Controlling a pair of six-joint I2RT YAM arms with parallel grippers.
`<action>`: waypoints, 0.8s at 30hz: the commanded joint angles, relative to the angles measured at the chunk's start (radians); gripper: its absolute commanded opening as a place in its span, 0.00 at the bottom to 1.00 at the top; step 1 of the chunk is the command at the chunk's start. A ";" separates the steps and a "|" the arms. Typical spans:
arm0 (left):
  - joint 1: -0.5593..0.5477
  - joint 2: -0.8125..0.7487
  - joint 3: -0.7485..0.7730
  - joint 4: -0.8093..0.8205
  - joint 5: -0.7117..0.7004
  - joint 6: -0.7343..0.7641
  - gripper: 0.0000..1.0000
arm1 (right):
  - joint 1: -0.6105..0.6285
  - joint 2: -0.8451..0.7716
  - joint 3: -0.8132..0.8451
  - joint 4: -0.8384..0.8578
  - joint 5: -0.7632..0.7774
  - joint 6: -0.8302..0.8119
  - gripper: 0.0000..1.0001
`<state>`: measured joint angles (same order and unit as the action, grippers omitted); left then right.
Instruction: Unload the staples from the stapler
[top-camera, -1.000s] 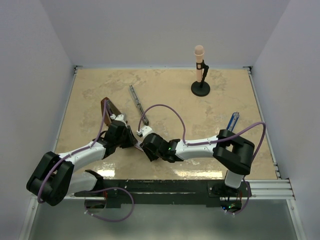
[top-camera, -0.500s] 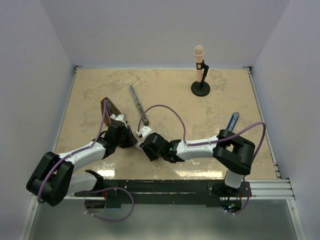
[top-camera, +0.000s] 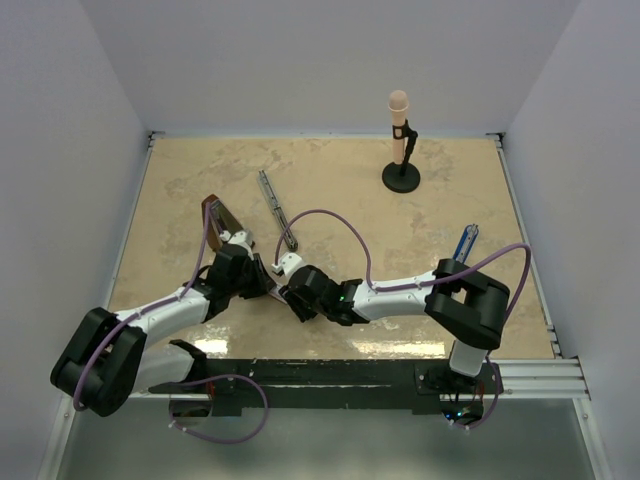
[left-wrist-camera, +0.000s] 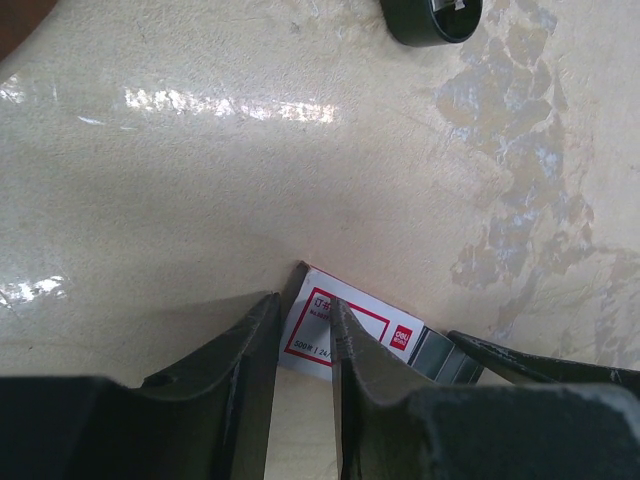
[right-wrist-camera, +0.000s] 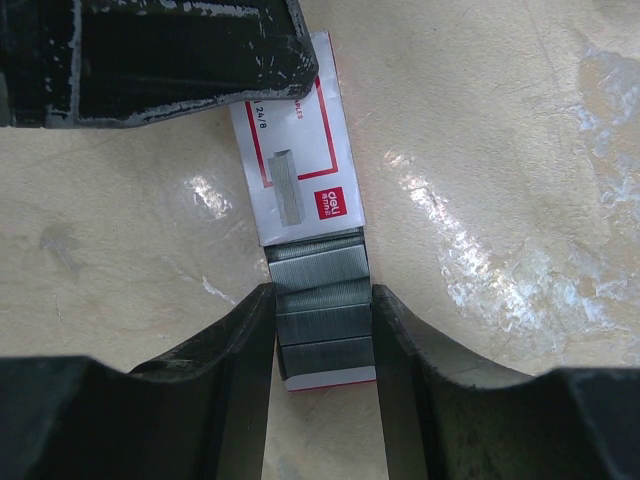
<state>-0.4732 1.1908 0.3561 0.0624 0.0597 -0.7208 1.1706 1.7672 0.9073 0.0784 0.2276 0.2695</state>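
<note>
Black rail (top-camera: 330, 372) crosses the bottom of the overhead frame, carrying both bases. From it your left arm (top-camera: 170, 310) and right arm (top-camera: 400, 290) reach in to meet at lower centre over the marbled beige tabletop (top-camera: 450, 210).

Your right gripper (right-wrist-camera: 322, 295) is clamped. Its fingers (right-wrist-camera: 200, 380) press the flanks of the staples (right-wrist-camera: 320, 270), grey ridged strips lying in rows in a tray (right-wrist-camera: 330, 377) that stands partway out of a red-and-white box (right-wrist-camera: 295, 150). You cannot tell whether the pads bear on the metal or on the tray's thin wall. In the right wrist view the staples sit at centre frame, running down between the fingers.

Your left gripper (left-wrist-camera: 302, 312) is part open at the opposite end of that box. White card fills the narrow gap between its fingers, and one finger lies across the printed face. The two grippers face each other, close together.

Further up and left in the overhead frame, just beyond the left arm, lies the brown stapler (top-camera: 214, 210), partly hidden by it. To its right, apart from it, a slim grey metal bar (top-camera: 275, 208) lies slantwise. At middle right sits a blue stick-like item (top-camera: 465, 240), too small to identify. Farthest, at upper right, a peach rod (top-camera: 399, 125) stands upright on a black round base (top-camera: 400, 178).
</note>
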 joint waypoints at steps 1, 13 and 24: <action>-0.002 -0.011 -0.014 0.040 0.038 -0.014 0.31 | -0.002 0.049 -0.036 0.001 0.019 0.008 0.31; -0.010 -0.036 -0.029 0.020 0.043 -0.045 0.31 | -0.003 -0.018 0.013 -0.120 0.016 0.007 0.50; -0.021 -0.069 -0.054 0.024 0.084 -0.098 0.31 | -0.025 -0.178 -0.004 -0.246 -0.010 0.057 0.58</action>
<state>-0.4812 1.1488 0.3180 0.0639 0.1131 -0.7841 1.1656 1.6947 0.9119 -0.1207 0.2298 0.2821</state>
